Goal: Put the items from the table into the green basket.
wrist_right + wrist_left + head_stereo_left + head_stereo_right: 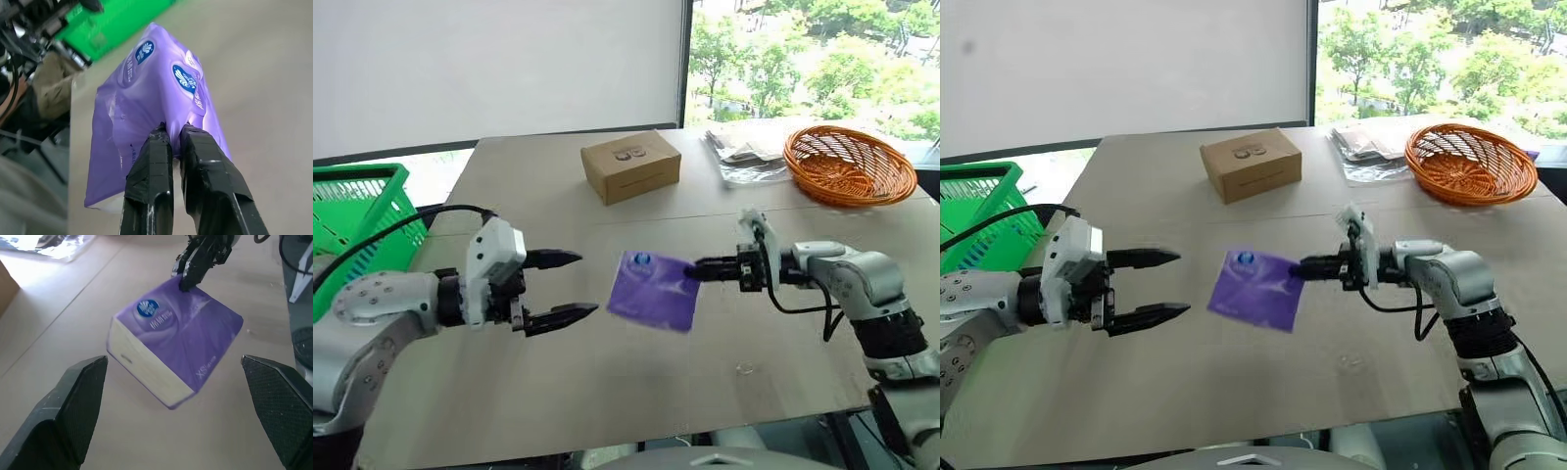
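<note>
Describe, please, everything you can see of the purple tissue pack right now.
The purple tissue pack is a soft, square, glossy packet with a round blue-white logo and white lettering on its face and a pale side edge. It hangs tilted above the table, pinched at one corner by the shut right tool. The open left tool faces it without touching.

A soft square purple tissue pack with a blue-white logo hangs tilted above the light beige-grey tabletop. The right gripper pinches its far corner. The left gripper's black fingers stand wide apart, flanking the pack.
</note>
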